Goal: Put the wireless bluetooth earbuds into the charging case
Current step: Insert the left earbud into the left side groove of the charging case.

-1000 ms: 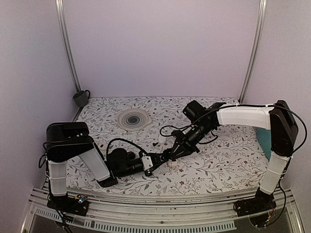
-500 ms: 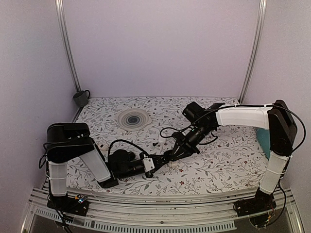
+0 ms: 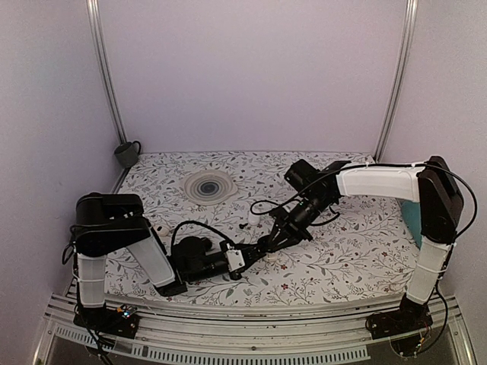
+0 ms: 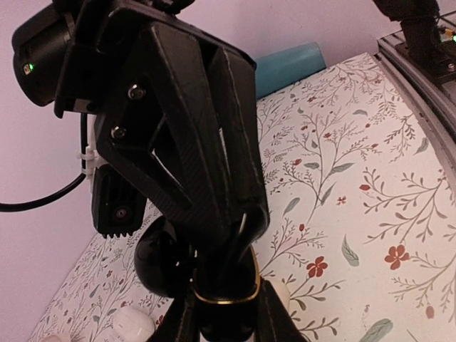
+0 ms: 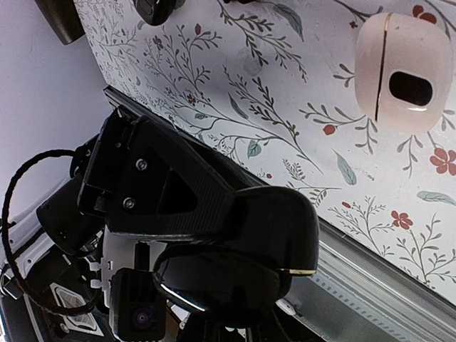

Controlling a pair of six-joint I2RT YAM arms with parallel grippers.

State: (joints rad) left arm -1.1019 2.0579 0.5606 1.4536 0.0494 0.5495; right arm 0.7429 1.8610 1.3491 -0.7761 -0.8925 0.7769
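A glossy black charging case (image 4: pixel 229 288) with a gold rim sits between the fingers of my left gripper (image 4: pixel 228 326), which is shut on it. Over the middle of the table, in the top view, my left gripper (image 3: pixel 254 249) meets my right gripper (image 3: pixel 268 242). The case (image 5: pixel 281 228) has its lid open in the right wrist view. My right gripper (image 5: pixel 228 332) is shut, its tips pressed at the case mouth; anything between them is hidden. A small black piece, probably an earbud (image 5: pixel 153 8), lies on the cloth.
A pale white case (image 5: pixel 399 71) with a dark oval lies on the floral cloth, and other white pieces (image 4: pixel 132 326) lie close to the grippers. A ringed round dish (image 3: pixel 209 185) and a grey cup (image 3: pixel 126 153) stand at the back left. A teal object (image 3: pixel 413 220) stands at the right edge.
The two joined grippers have barely moved. Both stay shut, and the case is still held.
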